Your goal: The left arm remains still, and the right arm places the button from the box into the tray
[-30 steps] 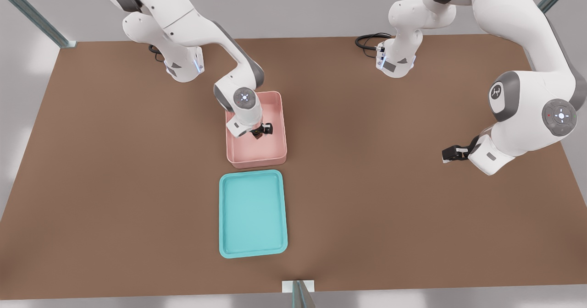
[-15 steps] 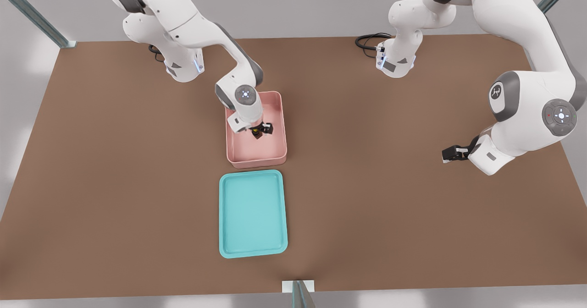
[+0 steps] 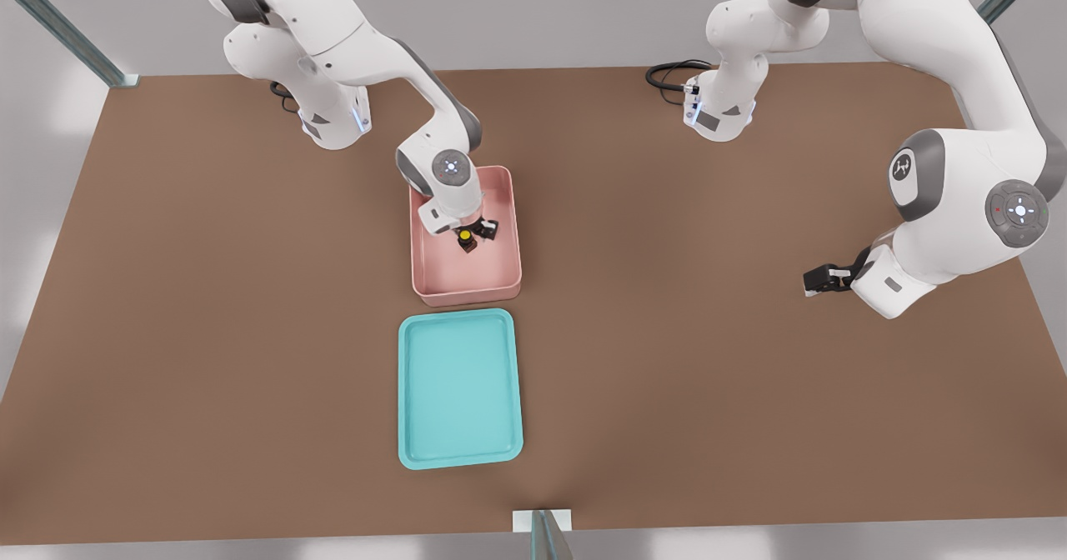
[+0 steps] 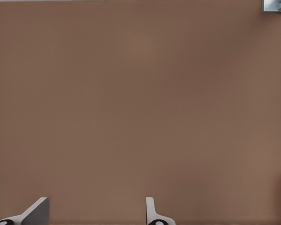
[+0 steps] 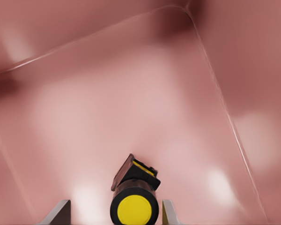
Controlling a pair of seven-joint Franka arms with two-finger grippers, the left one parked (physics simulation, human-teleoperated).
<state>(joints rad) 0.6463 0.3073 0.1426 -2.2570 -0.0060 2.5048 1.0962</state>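
Brown matte tabletop (image 3: 208, 293) fills the scene under grey walls. Toward the front view's left, the right arm (image 3: 367, 52), white with grey joints, reaches down into the pale pink box (image 3: 510, 235), a smooth bin with tall walls and rounded corners. Its gripper (image 3: 468, 237) stands inside the box, fingers (image 5: 56, 214) apart on both sides of the button (image 5: 134, 201), a dark block with a round yellow cap. Just beside the box lies the shallow turquoise tray (image 3: 460, 389), with nothing in it.

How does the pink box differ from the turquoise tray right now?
The box is pink with tall walls; the tray is turquoise with a low rim. The box holds the button, with the gripper down inside it; nothing lies in the tray. The tray looks slightly longer. Both are rounded rectangles on the table.
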